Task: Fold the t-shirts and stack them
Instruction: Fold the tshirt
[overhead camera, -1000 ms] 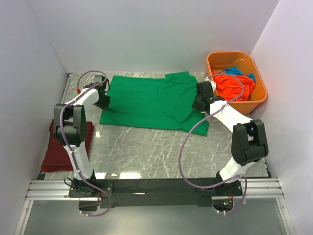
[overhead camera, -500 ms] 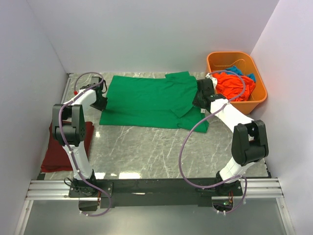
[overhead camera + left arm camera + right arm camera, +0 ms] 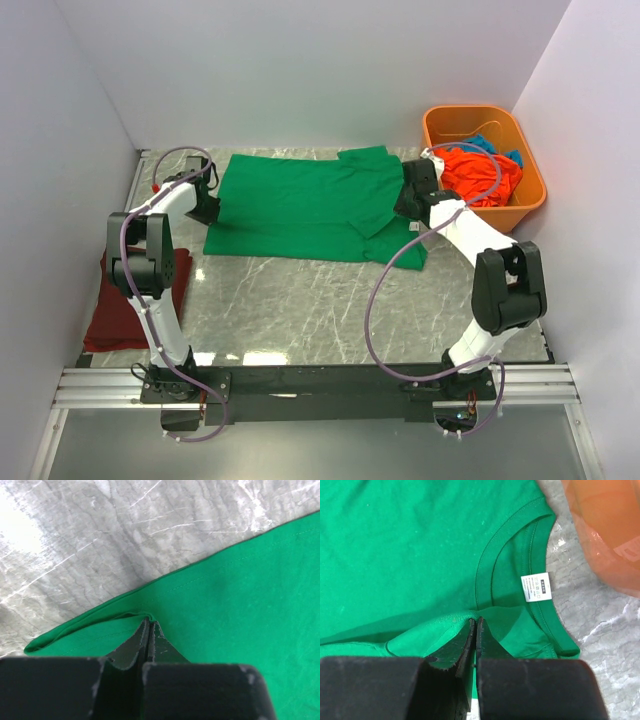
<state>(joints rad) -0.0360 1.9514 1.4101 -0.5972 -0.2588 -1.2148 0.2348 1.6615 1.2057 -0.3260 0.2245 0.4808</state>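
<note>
A bright green t-shirt lies spread on the marble table, partly folded, collar to the right. My left gripper is shut on the shirt's left hem; in the left wrist view the cloth is pinched at the fingertips. My right gripper is shut on a fold of the green shirt next to the collar and its white label. A maroon t-shirt lies folded at the left edge. Orange and blue shirts lie in the tub.
An orange plastic tub stands at the back right, close to my right gripper; its wall shows in the right wrist view. White walls close in the table on three sides. Bare marble lies in front of the green shirt.
Both grippers have moved only a little with the green shirt's edges pinched, the right one now next to the collar. The front sleeve flap has shifted with them.
</note>
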